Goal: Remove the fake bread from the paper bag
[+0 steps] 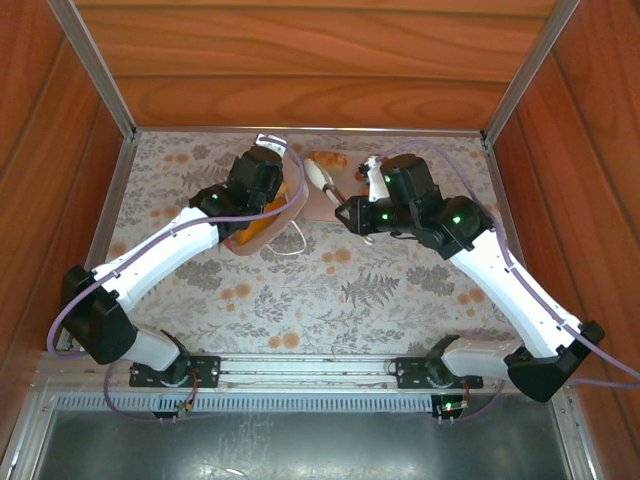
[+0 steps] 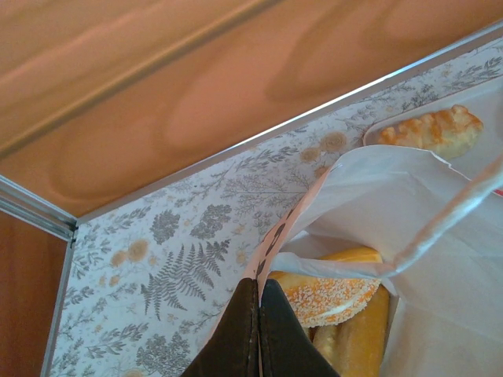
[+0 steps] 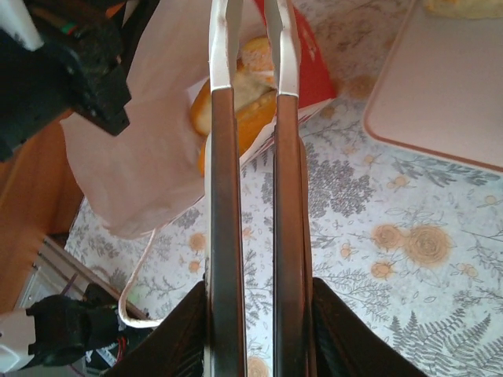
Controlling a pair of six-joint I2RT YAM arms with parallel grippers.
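The white paper bag [image 1: 292, 200] lies open on the table at the back, its red band [image 3: 305, 55] towards the tray. My left gripper [image 2: 259, 292] is shut on the bag's rim, holding the mouth open. Inside lies fake bread: a sesame-topped round [image 2: 330, 297] and a long golden roll [image 2: 363, 339]. Another knobbly piece [image 2: 434, 129] rests on the pink tray [image 2: 489, 149]. My right gripper [image 3: 255, 287] holds metal tongs [image 3: 224, 196]. Their white tips [image 3: 279, 47] stand slightly apart at the bag's mouth, over the tray. Nothing is between the tips.
The pink tray [image 1: 338, 200] sits just right of the bag, near the back wall. The bag's white cord handle [image 3: 134, 275] trails on the flowered table. Wooden walls close in the back and both sides. The near half of the table [image 1: 320, 300] is bare cloth.
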